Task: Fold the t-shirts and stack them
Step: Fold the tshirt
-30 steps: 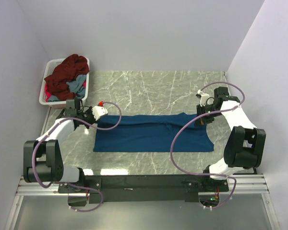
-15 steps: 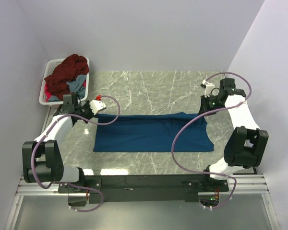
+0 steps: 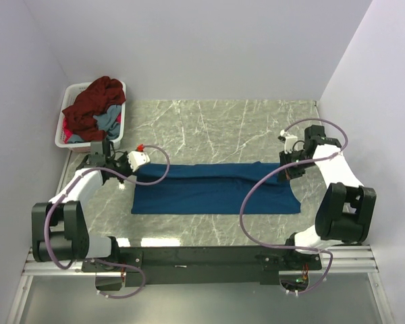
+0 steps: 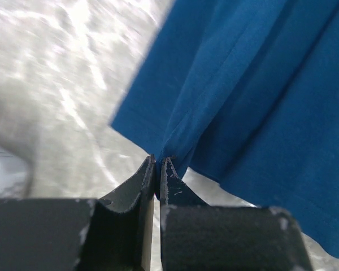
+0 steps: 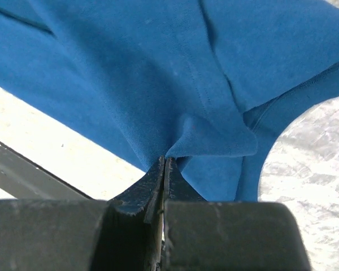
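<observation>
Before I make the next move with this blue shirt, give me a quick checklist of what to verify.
1. Left tool shut on the blue t-shirt's edge: ok.
2. Right tool shut on its opposite end: ok.
3. Shirt spans straight between both tools: ok.
4. Near hem flat on the table: ok.
5. Layers pinched by each tool: cannot tell.
6. Maroon t-shirt piled in the basket, apart from the blue one: ok.

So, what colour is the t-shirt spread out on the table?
The t-shirt is plain deep blue, with no pattern; it shows best in the right wrist view.
</observation>
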Controlling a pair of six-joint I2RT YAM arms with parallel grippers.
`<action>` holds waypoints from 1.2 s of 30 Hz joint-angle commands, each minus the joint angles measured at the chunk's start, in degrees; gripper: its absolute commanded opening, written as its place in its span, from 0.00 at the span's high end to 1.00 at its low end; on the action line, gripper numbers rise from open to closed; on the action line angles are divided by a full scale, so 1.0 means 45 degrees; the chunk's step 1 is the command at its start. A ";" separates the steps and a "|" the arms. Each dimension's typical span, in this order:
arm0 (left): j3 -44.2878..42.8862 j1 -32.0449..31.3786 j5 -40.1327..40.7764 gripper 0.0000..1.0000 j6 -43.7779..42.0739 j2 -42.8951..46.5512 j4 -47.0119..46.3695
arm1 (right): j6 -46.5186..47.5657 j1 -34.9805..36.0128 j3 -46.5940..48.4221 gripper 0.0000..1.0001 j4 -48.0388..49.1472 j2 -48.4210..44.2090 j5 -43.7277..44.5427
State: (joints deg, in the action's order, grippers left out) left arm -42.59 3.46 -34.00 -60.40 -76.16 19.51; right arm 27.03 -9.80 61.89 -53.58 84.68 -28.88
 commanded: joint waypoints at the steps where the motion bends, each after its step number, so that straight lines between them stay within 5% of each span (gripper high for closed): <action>1: 0.0323 0.0070 0.0191 0.94 -0.0775 -0.0438 -0.0214 | 0.0283 -0.0087 -0.0022 1.00 0.0754 0.0729 0.0305; 7: 0.0421 0.0050 0.0620 0.74 -0.1947 -0.1005 0.0722 | 0.0809 -0.0048 0.0095 0.97 0.0209 0.1415 0.0130; 14: 0.0051 0.0070 0.0623 0.52 -0.3041 -0.0421 0.2655 | 0.2430 -0.0048 0.0192 0.62 -0.1722 0.1124 -0.0066; 22: -0.2428 0.0031 -0.1212 0.48 -0.2750 -0.0145 0.5506 | 0.2590 -0.0906 0.2281 0.48 -0.3034 0.0595 -0.0786; 36: -0.3739 -0.2508 -0.2308 0.42 0.3830 -0.0789 0.1645 | -0.0126 -0.0655 0.3393 0.49 -0.0886 0.2957 -0.1569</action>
State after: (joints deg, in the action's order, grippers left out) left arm -58.26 -7.75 -41.52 -50.87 -78.91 32.10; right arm 28.88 -14.04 73.28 -59.96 96.71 -33.43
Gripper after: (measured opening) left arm 0.578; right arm 0.520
